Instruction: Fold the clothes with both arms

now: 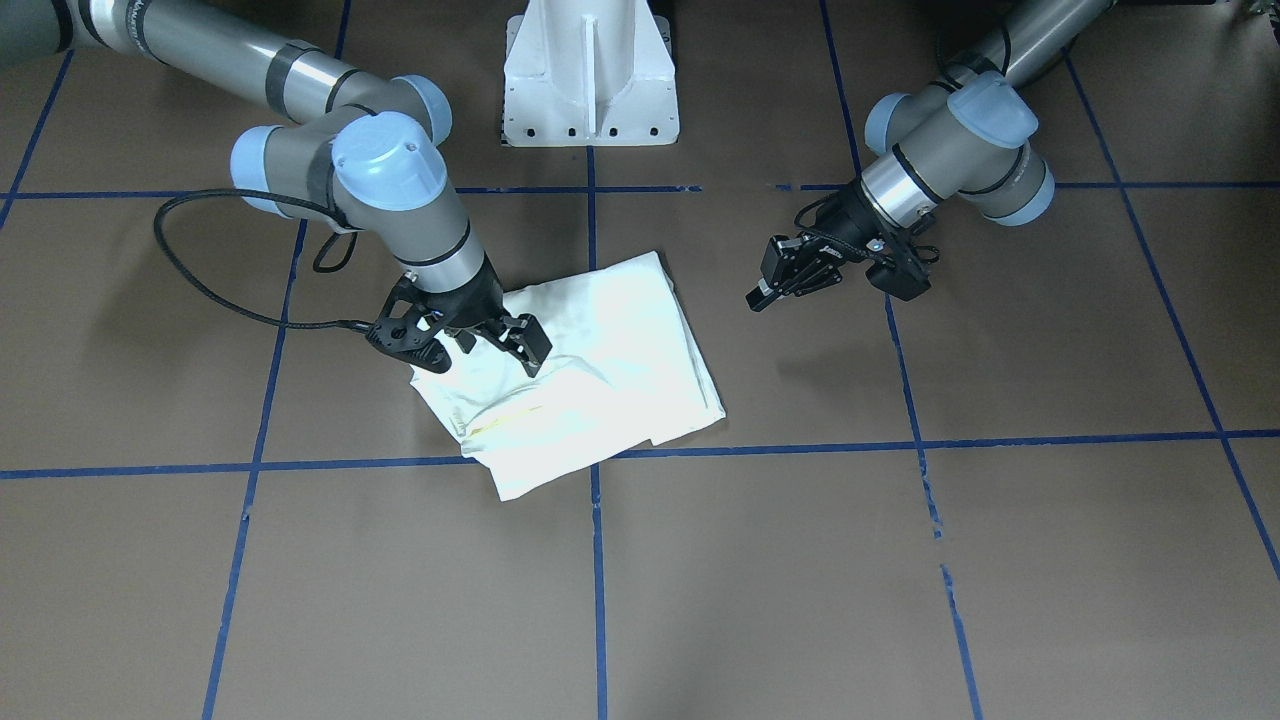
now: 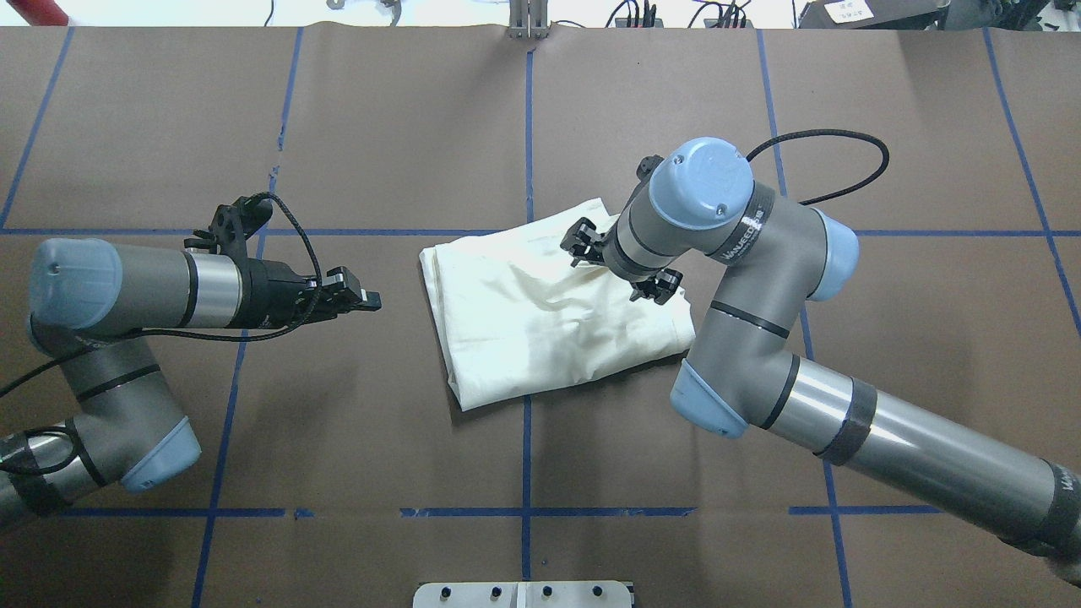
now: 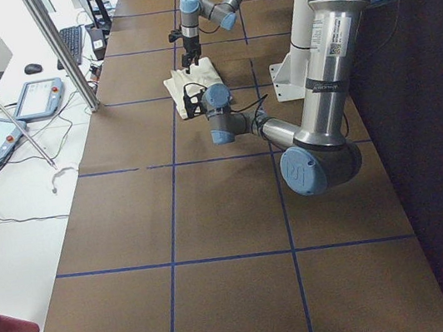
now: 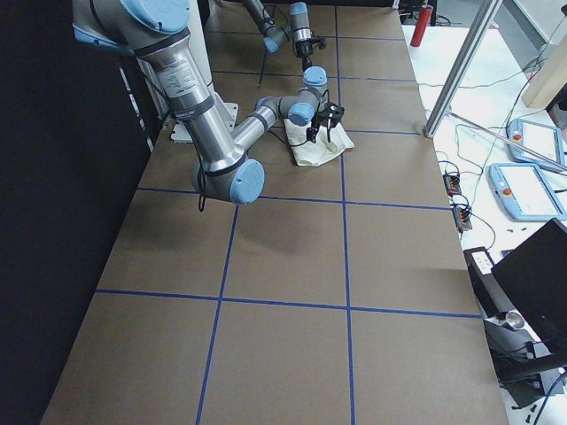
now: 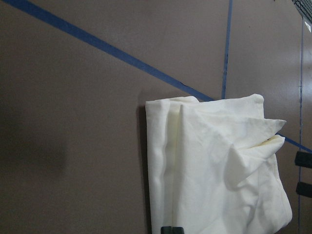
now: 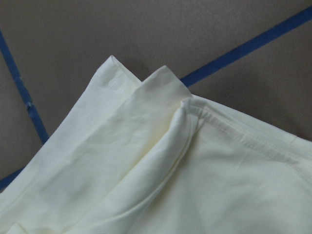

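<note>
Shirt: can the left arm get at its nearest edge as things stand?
Probably yes. The left gripper points at the shirt with only bare table between them. The right gripper is over the opposite side.

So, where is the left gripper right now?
In the overhead view, the left gripper hangs on the left side over bare brown table, apart from the folded shirt and pointing toward its left edge.

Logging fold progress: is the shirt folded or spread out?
Folded. The shirt lies as a compact rectangle, plain cream outside; stacked layers show at its corner in the right wrist view.
</note>
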Robot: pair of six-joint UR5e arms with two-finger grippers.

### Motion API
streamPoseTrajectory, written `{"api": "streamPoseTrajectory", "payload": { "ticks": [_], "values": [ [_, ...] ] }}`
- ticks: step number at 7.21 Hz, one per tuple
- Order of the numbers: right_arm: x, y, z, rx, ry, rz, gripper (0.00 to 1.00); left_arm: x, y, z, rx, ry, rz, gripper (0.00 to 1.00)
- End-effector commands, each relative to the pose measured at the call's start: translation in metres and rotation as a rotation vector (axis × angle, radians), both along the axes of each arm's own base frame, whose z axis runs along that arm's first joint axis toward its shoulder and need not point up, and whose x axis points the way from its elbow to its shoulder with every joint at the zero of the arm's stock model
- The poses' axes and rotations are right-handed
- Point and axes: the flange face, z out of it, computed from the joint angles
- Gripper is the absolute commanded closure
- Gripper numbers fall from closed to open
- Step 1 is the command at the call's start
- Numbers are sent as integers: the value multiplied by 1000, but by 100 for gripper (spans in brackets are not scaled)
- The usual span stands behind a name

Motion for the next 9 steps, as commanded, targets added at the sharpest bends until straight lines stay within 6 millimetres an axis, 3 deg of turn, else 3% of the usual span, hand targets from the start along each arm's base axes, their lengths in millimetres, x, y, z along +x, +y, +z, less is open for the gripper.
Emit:
{"api": "streamPoseTrajectory", "payload": {
  "ticks": [1,3,5,6,8,9],
  "values": [
    [-9,5,5,14,18,-17,100,-1,-2,2,2,-7,-2,100],
    [-12,-7,9,61,47,-23,100,-3,0,7,-1,-12,-2,100],
    [-44,-63,-3,76,101,-13,100,-6,1,16,-10,-25,-5,100],
    [-44,-96,4,94,81,5,100,-7,2,18,-12,-27,-7,100],
    [-18,-153,16,113,115,-13,100,-8,4,23,-15,-34,-7,100],
    [14,-178,12,101,90,-8,100,-9,3,24,-15,-37,-9,100]
  ]
}}
